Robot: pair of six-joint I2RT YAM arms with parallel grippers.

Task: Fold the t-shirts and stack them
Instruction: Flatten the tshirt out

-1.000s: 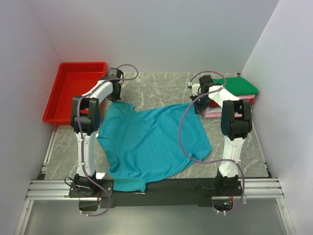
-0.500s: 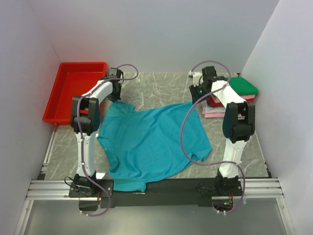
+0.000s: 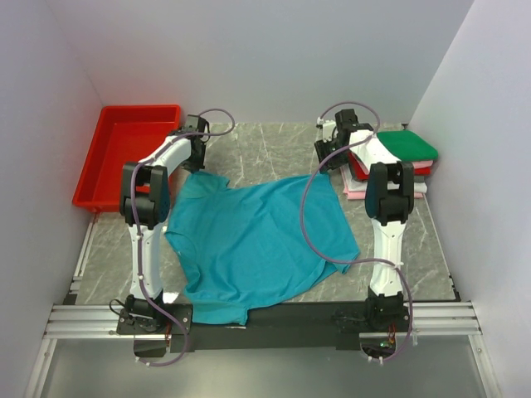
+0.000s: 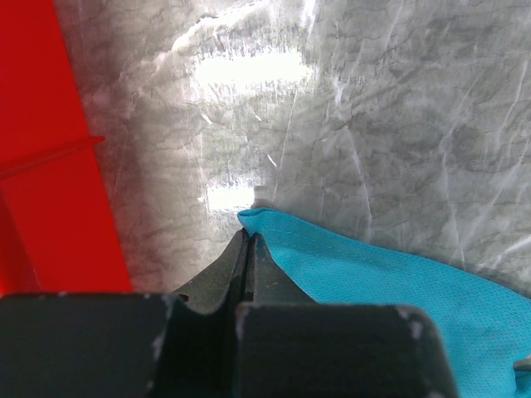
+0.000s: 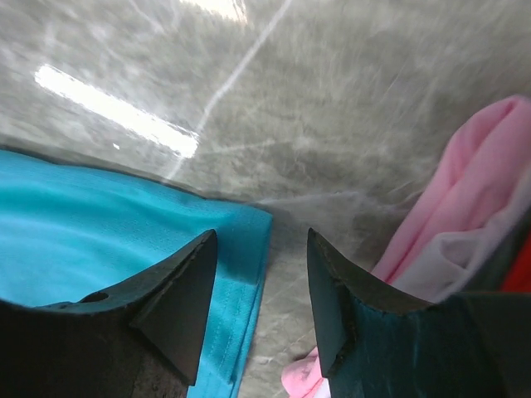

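A: From above, where is the teal t-shirt (image 3: pixel 257 245)?
B: Spread over the middle of the worktop (image 3: pixel 274 149). The folded t-shirts (image 3: pixel 405 146) are stacked at its far right corner.
A: And the left wrist view?
B: The left hand (image 4: pixel 249 239) is closed, and it seems to pinch the shirt's corner.
A: The right wrist view?
B: The right hand (image 5: pixel 261 249) stands apart, over another corner.

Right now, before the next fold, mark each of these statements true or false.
1. The left gripper is shut on an edge of the teal t-shirt. True.
2. The right gripper clamps the teal t-shirt. False: its jaws stand open over the shirt's corner and hold nothing.
3. A green t-shirt lies on top of the pile at the right. True.
4. The teal t-shirt lies in the red tray. False: it is spread on the table, outside the tray.
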